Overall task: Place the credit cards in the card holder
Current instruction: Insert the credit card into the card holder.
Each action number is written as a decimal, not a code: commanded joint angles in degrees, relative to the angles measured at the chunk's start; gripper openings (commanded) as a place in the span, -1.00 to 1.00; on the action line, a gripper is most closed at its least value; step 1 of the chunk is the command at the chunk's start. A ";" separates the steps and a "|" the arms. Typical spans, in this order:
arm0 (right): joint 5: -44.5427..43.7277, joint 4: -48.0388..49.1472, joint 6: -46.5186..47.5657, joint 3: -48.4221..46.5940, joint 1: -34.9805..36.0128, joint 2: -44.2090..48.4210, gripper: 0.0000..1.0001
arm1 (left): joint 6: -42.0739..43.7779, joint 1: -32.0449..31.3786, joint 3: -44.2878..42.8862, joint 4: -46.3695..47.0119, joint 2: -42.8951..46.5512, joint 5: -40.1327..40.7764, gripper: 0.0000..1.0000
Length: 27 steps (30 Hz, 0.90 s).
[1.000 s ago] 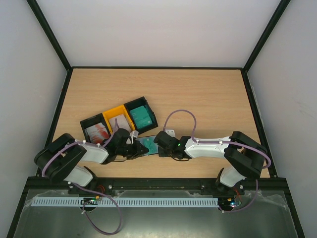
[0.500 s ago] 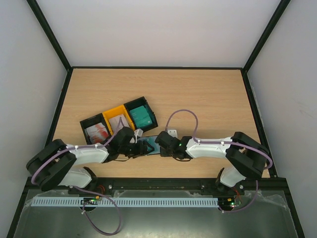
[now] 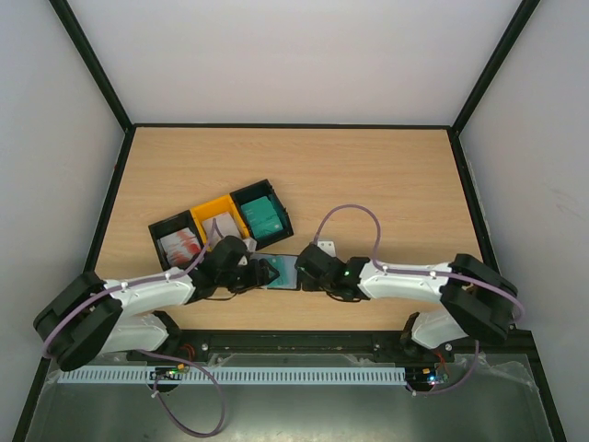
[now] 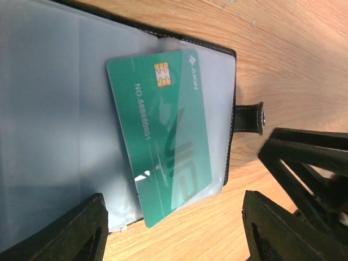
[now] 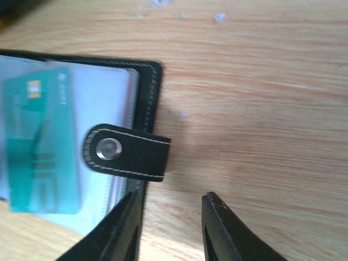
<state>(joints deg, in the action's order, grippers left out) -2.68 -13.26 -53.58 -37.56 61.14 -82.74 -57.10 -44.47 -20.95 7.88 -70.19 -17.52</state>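
Note:
The black card holder [image 4: 49, 109] lies open on the table, its clear sleeves facing up. A teal credit card [image 4: 157, 136] sits tilted, partly inside one sleeve, with a corner sticking out past the holder's near edge. My left gripper [image 4: 174, 217] hovers over that edge, open and holding nothing. My right gripper [image 5: 171, 204] is open beside the holder's edge [image 5: 145, 92], just below the clasp strap [image 5: 128, 152], with bare wood between its fingers. In the top view both grippers meet at the holder [image 3: 282, 273]. More credit cards lie in the trays.
A row of three open trays stands behind the left arm: a black one with a red-and-white card [image 3: 179, 243], a yellow one with a whitish card [image 3: 221, 221], and a black one with a teal card [image 3: 261, 214]. Black rails border the table.
My left gripper has opened and let go of the teal card, which now rests in the sleeve. Both arms have risen slightly. The right jaws have parted slightly.

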 commanded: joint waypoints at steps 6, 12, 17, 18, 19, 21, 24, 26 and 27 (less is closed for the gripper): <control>1.50 7.45 -3.42 3.18 -0.30 5.41 -0.17 | 0.51 -0.18 -4.59 -4.79 -2.79 6.31 0.15; 3.97 12.96 -5.94 5.53 -0.52 3.02 -0.27 | 1.65 -0.18 -7.41 -4.56 -8.11 5.48 -0.05; 5.65 15.06 -5.77 6.49 -1.59 1.66 -0.33 | 2.95 -0.18 -8.69 -4.76 -10.46 5.35 -0.15; 6.18 15.47 -5.60 6.62 -1.82 1.26 -0.36 | 3.39 -0.18 -8.80 -3.95 -10.78 4.29 -0.15; 6.78 15.76 -5.26 6.70 -2.20 0.81 -0.38 | 4.11 -0.18 -8.96 -3.32 -11.21 3.13 -0.14; 7.46 15.93 -4.59 6.76 -3.00 0.19 -0.40 | 5.87 -0.18 -9.94 -3.36 -12.33 1.36 -0.14; 7.89 15.94 -3.40 6.72 -4.23 -0.48 -0.44 | 8.43 -0.18 -11.34 -4.15 -14.16 0.29 -0.14; 8.26 16.05 -2.85 6.56 -4.84 -0.94 -0.45 | 10.22 -0.18 -12.50 -4.80 -15.42 -0.59 -0.13; 8.42 16.18 -2.65 6.51 -4.91 -1.20 -0.45 | 10.93 -0.18 -13.11 -4.92 -16.20 -1.07 -0.13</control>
<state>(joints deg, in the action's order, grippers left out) 5.41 1.48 -57.71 -31.42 57.12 -82.94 -50.78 -44.45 -31.75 4.73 -83.88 -15.94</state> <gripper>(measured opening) 0.278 0.432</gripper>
